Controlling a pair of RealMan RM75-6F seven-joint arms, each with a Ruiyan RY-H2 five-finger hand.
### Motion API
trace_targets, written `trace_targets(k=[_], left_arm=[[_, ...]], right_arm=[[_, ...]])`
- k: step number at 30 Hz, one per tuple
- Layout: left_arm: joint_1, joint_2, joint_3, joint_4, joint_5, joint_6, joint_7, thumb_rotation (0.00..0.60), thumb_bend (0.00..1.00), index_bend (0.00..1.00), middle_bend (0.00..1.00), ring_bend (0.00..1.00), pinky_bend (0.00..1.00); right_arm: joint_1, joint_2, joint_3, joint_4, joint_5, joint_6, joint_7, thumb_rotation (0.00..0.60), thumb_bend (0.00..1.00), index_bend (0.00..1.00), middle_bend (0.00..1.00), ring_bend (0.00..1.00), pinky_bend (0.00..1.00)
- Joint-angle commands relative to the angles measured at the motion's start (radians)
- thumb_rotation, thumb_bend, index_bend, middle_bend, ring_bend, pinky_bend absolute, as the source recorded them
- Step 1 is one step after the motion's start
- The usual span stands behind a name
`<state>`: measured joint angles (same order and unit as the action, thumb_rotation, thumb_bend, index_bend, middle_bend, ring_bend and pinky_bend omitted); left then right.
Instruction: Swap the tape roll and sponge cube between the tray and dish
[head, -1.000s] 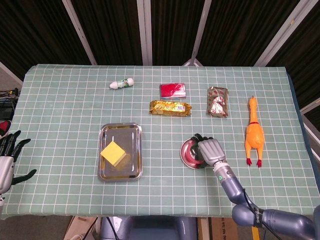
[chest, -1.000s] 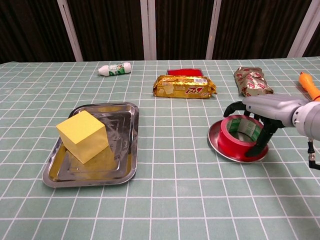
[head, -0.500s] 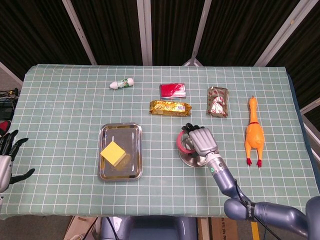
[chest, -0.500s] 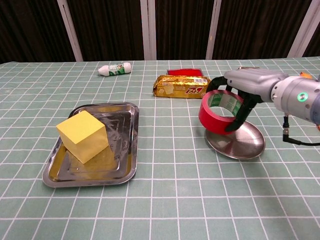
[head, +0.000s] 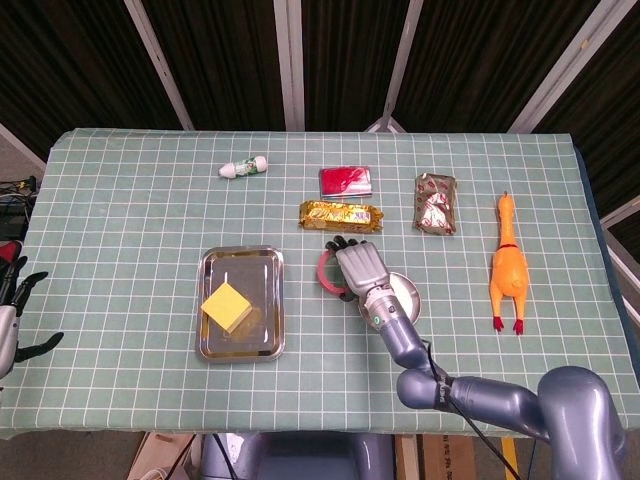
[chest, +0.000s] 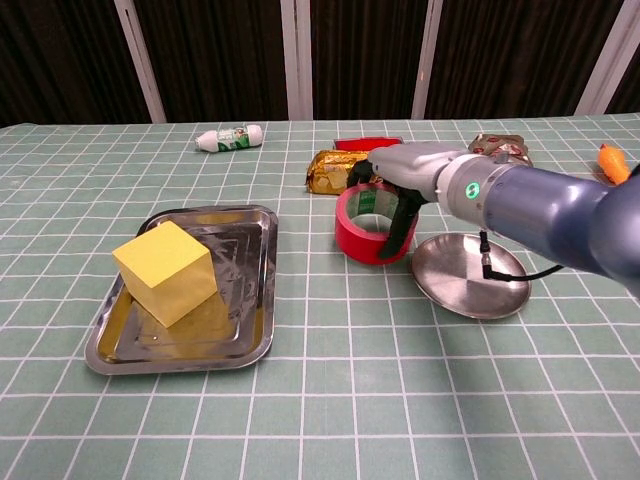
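My right hand (head: 362, 270) (chest: 410, 172) grips the red tape roll (head: 328, 272) (chest: 366, 224) and holds it between the steel tray (head: 271, 300) (chest: 255, 312) and the round steel dish (head: 405, 296) (chest: 470, 278). Nothing lies in the dish. The yellow sponge cube (head: 227, 305) (chest: 166, 272) sits in the tray. My left hand (head: 12, 315) hangs open off the table's left edge, seen only in the head view.
A gold snack pack (head: 340, 216) (chest: 332, 170) lies just behind the tape roll, with a red packet (head: 346, 181) behind it. A foil pack (head: 436, 203), a rubber chicken (head: 508, 262) and a small bottle (head: 244, 168) (chest: 230, 137) lie further off.
My right hand lifted the tape roll out of the dish and carried it left, towards the tray. The dish now stands bare. My left hand shifted slightly.
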<state>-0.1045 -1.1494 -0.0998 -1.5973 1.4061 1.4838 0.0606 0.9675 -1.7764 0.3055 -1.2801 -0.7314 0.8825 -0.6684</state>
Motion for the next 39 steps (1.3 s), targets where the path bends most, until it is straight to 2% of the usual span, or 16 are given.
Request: trace_targets(k=[1,3,5,7,11,14,20,24,28,31,34,36,39], left_arm=[[-0.001,0.003,0.001,0.000,-0.001,-0.004,-0.004,0.600,0.04,0.20,0.00,0.00,0.08],[0.000,0.005,0.001,-0.001,-0.002,-0.004,-0.005,0.600,0.04,0.20,0.00,0.00,0.08],[0.000,0.005,0.000,-0.001,-0.004,-0.004,-0.007,0.600,0.04,0.20,0.00,0.00,0.08],[-0.001,0.005,-0.001,0.000,-0.005,-0.005,-0.008,0.600,0.04,0.20,0.00,0.00,0.08],[-0.003,0.006,0.000,0.002,-0.007,-0.012,-0.007,0.600,0.04,0.20,0.00,0.00,0.08],[-0.008,0.006,0.002,0.004,-0.002,-0.019,-0.009,0.600,0.04,0.20,0.00,0.00,0.08],[-0.022,0.004,0.022,0.004,0.055,-0.029,-0.036,0.600,0.04,0.20,0.00,0.00,0.08],[-0.046,0.010,0.040,-0.008,0.091,-0.064,-0.026,0.600,0.04,0.19,0.00,0.00,0.08],[-0.098,0.021,0.035,-0.033,0.111,-0.130,-0.020,0.600,0.04,0.19,0.00,0.00,0.08],[-0.153,0.033,0.020,-0.066,0.111,-0.198,0.000,0.600,0.03,0.19,0.00,0.00,0.08],[-0.216,0.038,0.003,-0.095,0.119,-0.274,-0.002,0.600,0.01,0.19,0.00,0.00,0.06],[-0.260,0.041,-0.008,-0.111,0.120,-0.328,-0.018,0.600,0.00,0.19,0.00,0.00,0.05],[-0.327,0.048,-0.025,-0.135,0.106,-0.422,-0.021,0.600,0.00,0.19,0.00,0.00,0.05]], right_arm=[[0.049,-0.085,0.019,0.124,0.003,-0.031,0.041,0.600,0.13,0.21,0.19,0.38,0.35],[0.057,-0.104,0.023,0.164,-0.006,-0.053,0.072,0.600,0.12,0.12,0.13,0.21,0.25],[0.065,-0.116,0.019,0.193,-0.023,-0.063,0.087,0.600,0.09,0.03,0.03,0.04,0.10],[0.066,-0.123,0.018,0.202,-0.044,-0.055,0.105,0.600,0.05,0.00,0.00,0.00,0.02],[0.043,-0.083,0.019,0.126,-0.078,0.000,0.116,0.600,0.04,0.00,0.00,0.00,0.00],[0.008,0.023,0.001,-0.035,-0.047,0.049,0.037,0.600,0.04,0.00,0.00,0.00,0.00],[-0.098,0.303,-0.063,-0.454,0.018,0.222,-0.114,0.600,0.03,0.00,0.00,0.00,0.00],[-0.212,0.467,-0.130,-0.669,-0.062,0.340,-0.079,0.600,0.03,0.00,0.00,0.00,0.00],[-0.349,0.581,-0.229,-0.792,-0.212,0.425,0.038,0.600,0.03,0.00,0.00,0.00,0.00],[-0.480,0.613,-0.344,-0.791,-0.400,0.514,0.158,0.600,0.03,0.00,0.00,0.00,0.00],[-0.589,0.603,-0.436,-0.721,-0.537,0.589,0.267,0.600,0.03,0.00,0.00,0.00,0.00],[-0.642,0.592,-0.469,-0.668,-0.580,0.619,0.341,0.600,0.03,0.00,0.00,0.00,0.00],[-0.691,0.582,-0.489,-0.595,-0.603,0.637,0.420,0.600,0.03,0.00,0.00,0.00,0.00]])
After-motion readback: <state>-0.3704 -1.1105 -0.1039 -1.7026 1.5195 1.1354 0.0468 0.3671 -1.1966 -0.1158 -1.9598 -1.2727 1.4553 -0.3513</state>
